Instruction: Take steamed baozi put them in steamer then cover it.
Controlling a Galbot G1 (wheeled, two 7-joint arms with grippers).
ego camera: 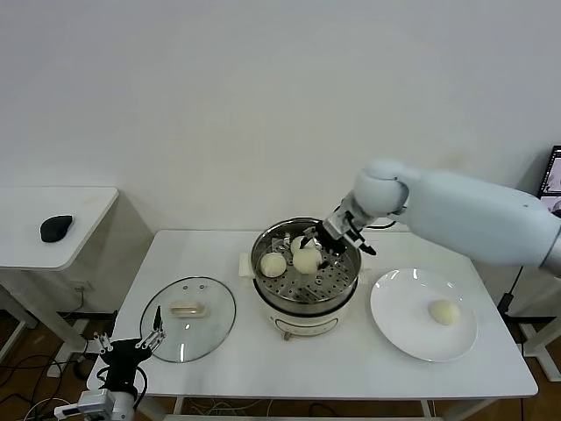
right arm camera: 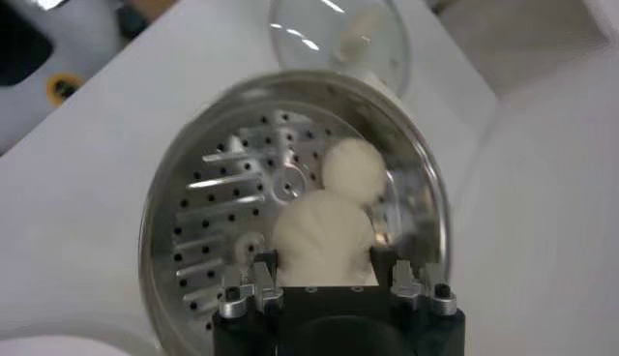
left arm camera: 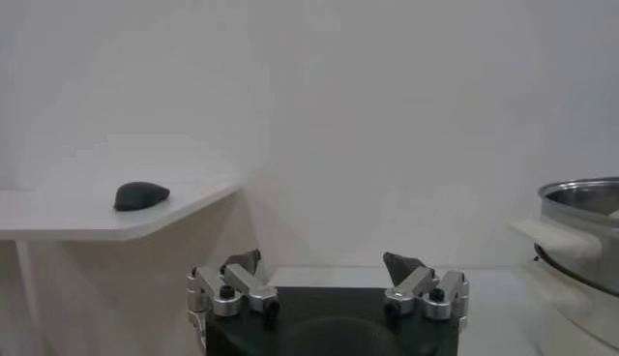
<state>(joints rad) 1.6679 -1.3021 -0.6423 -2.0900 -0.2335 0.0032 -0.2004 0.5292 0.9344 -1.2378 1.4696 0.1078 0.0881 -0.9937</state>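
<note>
A baozi (right arm camera: 322, 237) is gripped between the right end effector (right arm camera: 327, 282) fingers above the steamer (ego camera: 344, 289); another lies just beyond, one waits plated, lid (ego camera: 188, 317) off

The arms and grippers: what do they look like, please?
The right arm has a smooth pale grey-white shell with a rounded joint. The right gripper and left gripper are black, with silver metal finger links and dark fingertips. Black cables show by the left gripper, but no markings.
</note>
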